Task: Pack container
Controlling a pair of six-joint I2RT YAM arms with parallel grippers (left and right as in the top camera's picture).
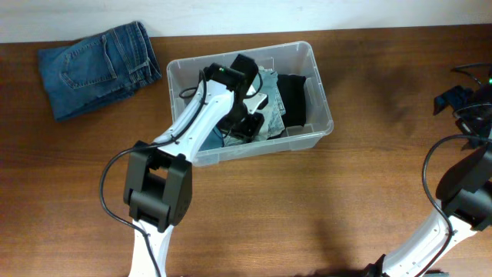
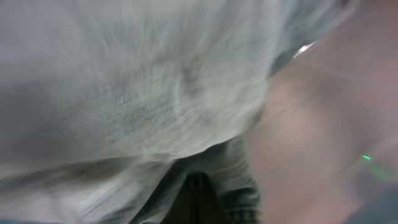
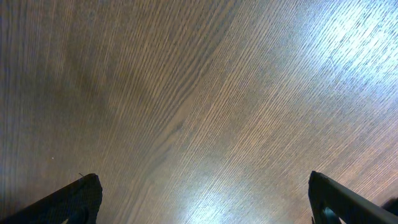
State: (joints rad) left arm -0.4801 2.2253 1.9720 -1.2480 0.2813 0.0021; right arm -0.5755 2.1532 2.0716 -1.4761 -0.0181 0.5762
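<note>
Blue jeans (image 1: 96,68) are lying far left. The container (image 1: 238,51) is sitting in the middle, with the left gripper (image 1: 247,121) reaching inside by pale cloth (image 2: 124,93), squeezed closed. The right gripper (image 3: 204,202) is hanging wide open, holding nothing.

This looks like a robotics lab workstation. Two white-and-black jointed robot arms (image 1: 192,127) are mounted at a brown wood-grain tabletop (image 1: 323,208), which runs up to a plain pale wall (image 1: 307,11) along the top. A clear rectangular plastic bin (image 1: 307,145) of garments sits at upper centre. Folded blue denim jeans (image 1: 96,69) lie at upper left.
</note>
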